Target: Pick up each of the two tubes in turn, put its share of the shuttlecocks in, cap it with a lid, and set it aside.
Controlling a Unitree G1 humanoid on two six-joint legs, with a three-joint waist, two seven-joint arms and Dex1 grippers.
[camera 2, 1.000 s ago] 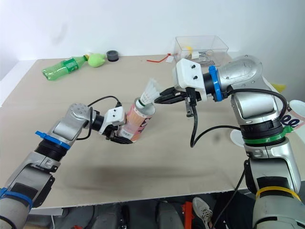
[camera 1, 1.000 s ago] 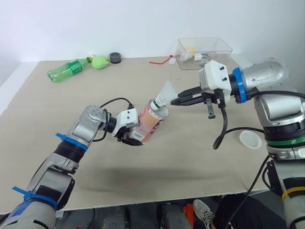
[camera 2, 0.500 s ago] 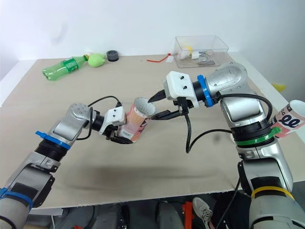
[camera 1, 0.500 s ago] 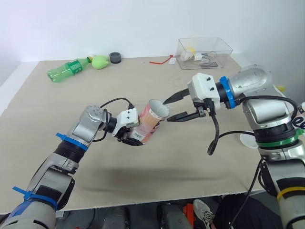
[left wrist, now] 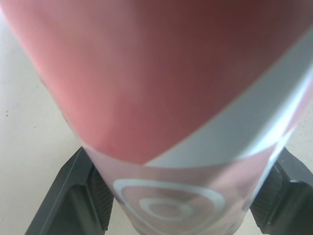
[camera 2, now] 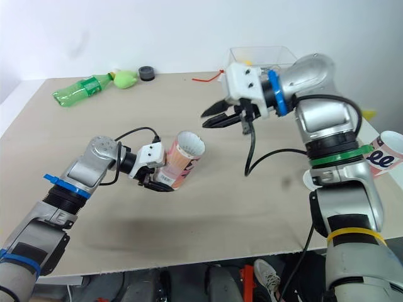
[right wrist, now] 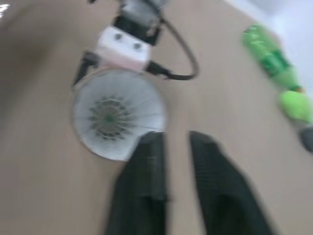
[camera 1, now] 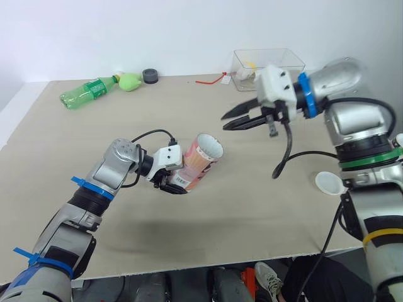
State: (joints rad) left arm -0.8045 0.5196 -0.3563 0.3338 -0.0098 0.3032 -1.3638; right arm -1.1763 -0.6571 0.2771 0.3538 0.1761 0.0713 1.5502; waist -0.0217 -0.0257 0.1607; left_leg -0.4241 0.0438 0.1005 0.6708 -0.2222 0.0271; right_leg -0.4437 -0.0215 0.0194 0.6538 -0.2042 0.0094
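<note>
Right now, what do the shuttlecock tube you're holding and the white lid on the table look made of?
Shuttlecock tube: likely cardboard with a smooth printed skin; pink and white graphics, a stuck-on barcode label, a thin rim at the open mouth. White lid: probably moulded plastic; smooth, evenly white, with a shallow raised rim.

Place: looks like a robotics lab or test room, not a home.
Backdrop: bare white wall point(camera 1: 157, 31).
Surface: one plain beige surface point(camera 1: 252, 207) laid out as a work area.
Props: stray green bottle point(camera 1: 87, 92) and clear box point(camera 1: 264, 51) of odds and ends along the far edge.
</note>
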